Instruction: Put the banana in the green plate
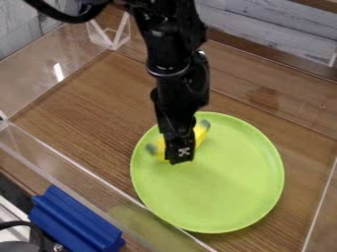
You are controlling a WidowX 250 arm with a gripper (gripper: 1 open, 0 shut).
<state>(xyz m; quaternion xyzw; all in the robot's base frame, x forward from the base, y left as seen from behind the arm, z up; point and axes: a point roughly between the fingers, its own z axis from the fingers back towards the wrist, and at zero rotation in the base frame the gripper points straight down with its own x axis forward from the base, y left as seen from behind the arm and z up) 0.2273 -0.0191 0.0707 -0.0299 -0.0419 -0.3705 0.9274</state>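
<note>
The green plate [239, 189] lies on the wooden table at the lower middle. On its left part rests the banana [200, 129], mostly hidden by my gripper [179, 154]; only yellow bits show on either side of the fingers. The gripper points straight down over the plate. Its jaws stand apart around the banana, so it looks open. The dark arm rises from it toward the top of the picture.
A blue ridged block [73, 222] sits at the lower left, outside the clear acrylic wall [53, 148]. More clear walls ring the wooden table [93, 94]. A white panel runs along the back right.
</note>
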